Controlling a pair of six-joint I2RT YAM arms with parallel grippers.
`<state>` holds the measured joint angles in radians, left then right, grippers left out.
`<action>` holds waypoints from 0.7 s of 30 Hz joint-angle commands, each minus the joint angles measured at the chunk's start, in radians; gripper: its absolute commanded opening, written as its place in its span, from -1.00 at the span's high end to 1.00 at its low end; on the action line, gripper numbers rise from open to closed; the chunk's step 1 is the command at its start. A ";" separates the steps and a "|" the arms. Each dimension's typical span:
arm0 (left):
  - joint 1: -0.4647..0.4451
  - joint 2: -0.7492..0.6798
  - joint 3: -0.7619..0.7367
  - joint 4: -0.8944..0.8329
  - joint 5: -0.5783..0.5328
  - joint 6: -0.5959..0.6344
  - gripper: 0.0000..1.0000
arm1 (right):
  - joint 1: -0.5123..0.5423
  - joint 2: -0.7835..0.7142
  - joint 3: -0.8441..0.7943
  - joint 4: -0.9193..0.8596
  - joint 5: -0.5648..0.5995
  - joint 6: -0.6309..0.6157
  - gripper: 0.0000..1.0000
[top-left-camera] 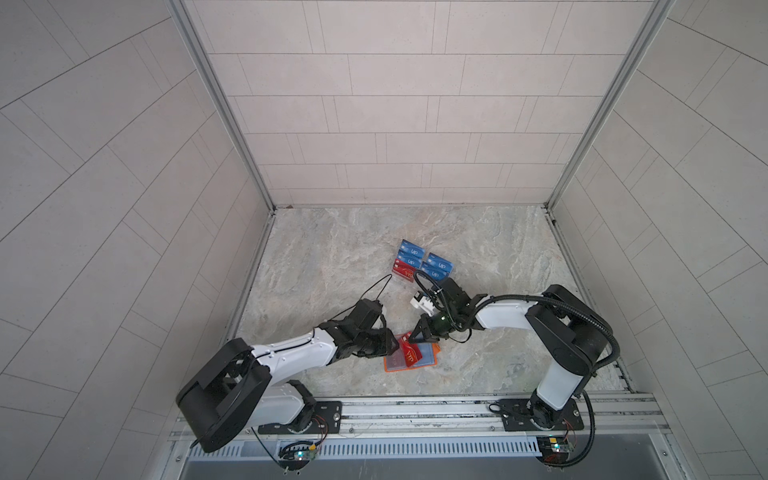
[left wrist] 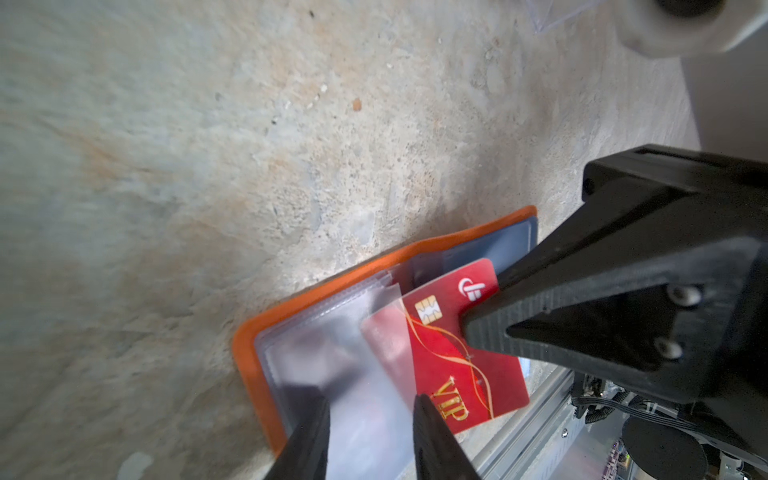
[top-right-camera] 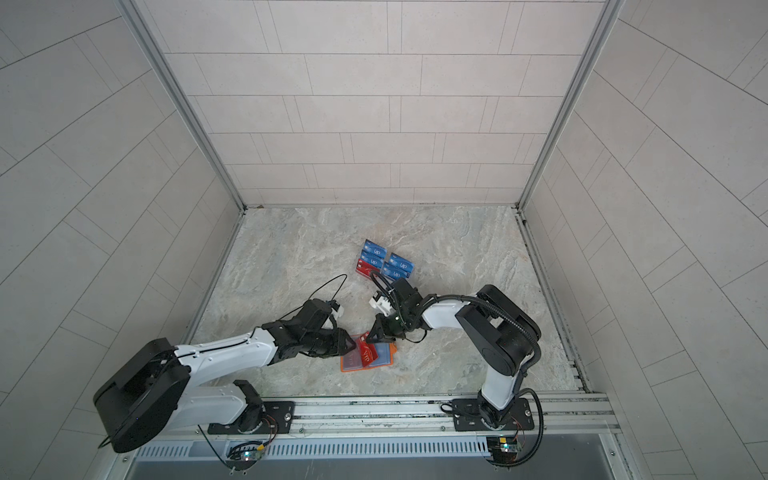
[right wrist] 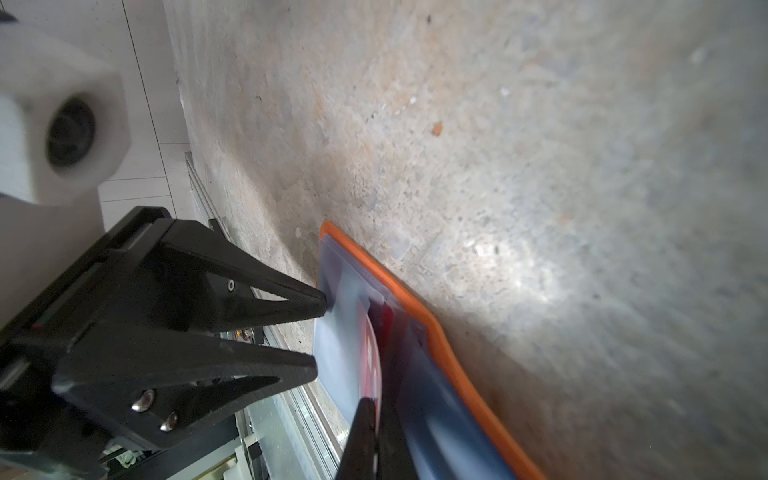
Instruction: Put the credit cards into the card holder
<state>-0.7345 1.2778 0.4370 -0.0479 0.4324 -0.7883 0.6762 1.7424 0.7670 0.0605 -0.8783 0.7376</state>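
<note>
The orange card holder (top-left-camera: 388,368) lies open on the stone table near the front, its clear sleeves facing up (left wrist: 249,353). My right gripper (right wrist: 376,409) is shut on a red credit card (left wrist: 465,374) with gold "VIP" lettering. It holds the card tilted over the holder, with one corner under a clear sleeve. My left gripper (left wrist: 370,401) is open, its two fingertips (right wrist: 316,299) apart and resting on that sleeve's edge beside the card. In both top views the two grippers meet over the holder (top-right-camera: 345,368).
Behind the grippers, several more credit cards stand on a clear tiered stand, blue ones (top-left-camera: 438,262) and a red one (top-left-camera: 403,272). An aluminium rail (top-left-camera: 415,409) runs along the table's front edge. Tiled walls close in the left, right and back.
</note>
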 commanded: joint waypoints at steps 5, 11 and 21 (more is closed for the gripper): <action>-0.003 0.002 -0.021 -0.064 -0.015 0.008 0.23 | 0.010 0.037 -0.028 0.080 0.068 0.052 1.00; -0.003 0.000 -0.020 -0.071 -0.015 0.009 0.24 | 0.016 0.052 -0.024 0.111 0.076 0.064 1.00; -0.003 -0.006 -0.009 -0.077 -0.008 -0.004 0.24 | 0.067 -0.001 -0.063 0.141 0.222 0.165 1.00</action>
<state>-0.7345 1.2774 0.4370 -0.0513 0.4328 -0.7887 0.7204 1.7603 0.7250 0.2245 -0.8066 0.8547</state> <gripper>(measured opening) 0.381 0.056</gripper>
